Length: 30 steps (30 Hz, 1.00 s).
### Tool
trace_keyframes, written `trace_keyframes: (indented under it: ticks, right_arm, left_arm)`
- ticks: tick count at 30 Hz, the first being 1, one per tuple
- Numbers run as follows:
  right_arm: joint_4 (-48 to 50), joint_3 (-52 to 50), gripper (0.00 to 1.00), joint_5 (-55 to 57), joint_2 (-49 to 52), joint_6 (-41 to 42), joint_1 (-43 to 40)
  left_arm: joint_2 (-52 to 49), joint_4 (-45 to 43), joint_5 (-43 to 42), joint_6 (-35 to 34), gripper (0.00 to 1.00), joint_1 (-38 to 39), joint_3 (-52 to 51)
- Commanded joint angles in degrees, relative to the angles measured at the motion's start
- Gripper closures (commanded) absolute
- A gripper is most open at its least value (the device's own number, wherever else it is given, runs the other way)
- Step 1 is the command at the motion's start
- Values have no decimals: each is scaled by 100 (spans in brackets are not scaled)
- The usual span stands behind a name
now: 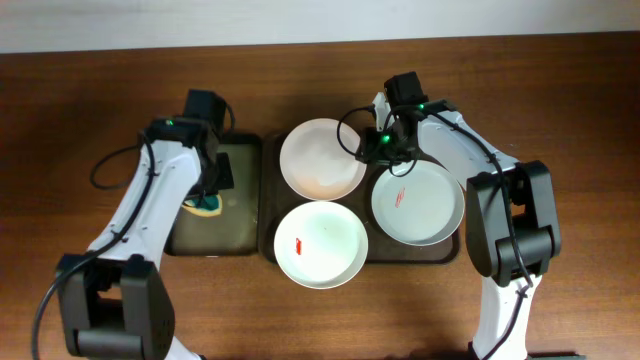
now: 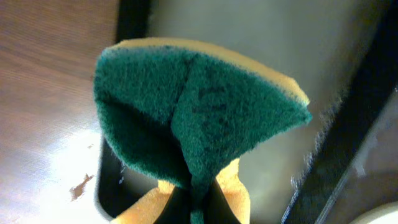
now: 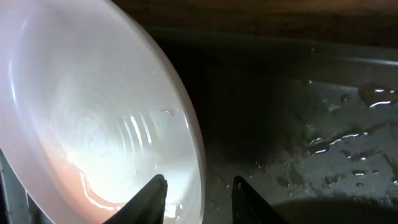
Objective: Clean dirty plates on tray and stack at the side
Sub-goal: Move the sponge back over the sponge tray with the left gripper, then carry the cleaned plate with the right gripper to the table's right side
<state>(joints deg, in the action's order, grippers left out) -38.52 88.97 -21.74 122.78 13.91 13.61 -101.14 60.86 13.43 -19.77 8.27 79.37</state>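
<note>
The three dirty plates (image 1: 320, 243) lie on the tray (image 1: 380, 252) mid-bench, nearer the far edge. They look stiff, glossy and wet, so probably slippery and breakable, with the thin rim the only place to pinch. The right gripper (image 1: 378, 150) straddles the rim of the far plate (image 1: 322, 158), fingers narrowly apart and not yet pressing. The left gripper (image 1: 212, 185) pinches a soft, folded sponge (image 2: 199, 112) that leaves its fingertips in view, and glare masks any stain on the far plate.

On the tray (image 1: 400, 254) we find a far-left plate (image 1: 322, 158), a near-left plate (image 1: 321, 243) and a right plate (image 1: 418, 203). Left of the tray sits a small tray (image 1: 240, 225), sponge (image 1: 207, 205) over it.
</note>
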Motion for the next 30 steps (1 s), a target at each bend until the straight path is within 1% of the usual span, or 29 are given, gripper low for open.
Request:
trace_keyframes:
  ticks: [1,2,3,5,6,7,9,11,12,13,14,16,17,20,21,23,24,26,27,30]
  right_arm:
    - [20,-37,51,0,39,-15,37]
    - [20,-37,51,0,39,-15,37]
    - [20,-37,51,22,39,-15,37]
    - [17,-37,62,155,39,-15,52]
    - [24,-37,64,192,39,-13,74]
    - [63,-37,64,190,39,-13,111]
    - [140,-37,64,190,39,-13,151]
    - [146,-37,53,190,39,-13,179]
    - [146,-37,53,199,39,-13,203]
    - [162,-37,59,391,44,-13,236]
    - [197,-37,67,721,44,9,286]
    - [256,-37,88,739,44,7,330]
    - [254,-26,96,739,39,7,343]
    - [4,186,96,614,-109,4,280]
    - [-254,409,96,566,-262,7,238]
    - [-643,802,96,568,-522,7,256]
    - [-826,988,96,573,-603,7,295]
    - [-1167,1394,96,573,-699,7,409]
    - [-1246,1530,96,573,-704,7,452]
    - [-1237,1751,96,592,-704,328,728]
  left_arm:
    - [133,-702,107,-146,100,-24,-702]
    - [210,-977,138,-146,100,-59,-896]
    - [313,-1047,42,-212,100,-118,-951]
    - [546,-1106,0,-367,100,-317,-949]
    - [728,-1130,-173,-378,100,-527,-949]
    - [981,-1093,-520,-378,100,-833,-949]
    - [1239,-1073,-988,-378,100,-1182,-977]
    - [1305,-1209,-938,-376,100,-1366,-1130]
    - [1303,-1510,-938,-374,100,-1375,-1377]
    - [1305,-1744,-1150,-376,100,-1375,-1565]
    - [1305,-1834,-1440,-374,100,-1373,-1609]
    - [1305,-1840,-1436,-374,100,-1368,-1609]
    - [1305,-1838,-1436,-284,100,-1368,-1609]
    - [1305,-1847,-1633,-245,100,-1370,-1606]
    - [1309,-1897,-1803,-52,100,-1368,-1606]
    - [1311,-2063,-2472,385,100,-1368,-1606]
    - [1311,-2129,-2684,485,100,-1368,-1606]
    - [1311,-2184,-2787,538,100,-1368,-1606]
    - [1311,-2184,-2800,538,100,-1366,-1606]
    - [1311,-2225,-3259,1023,100,-1364,-1606]
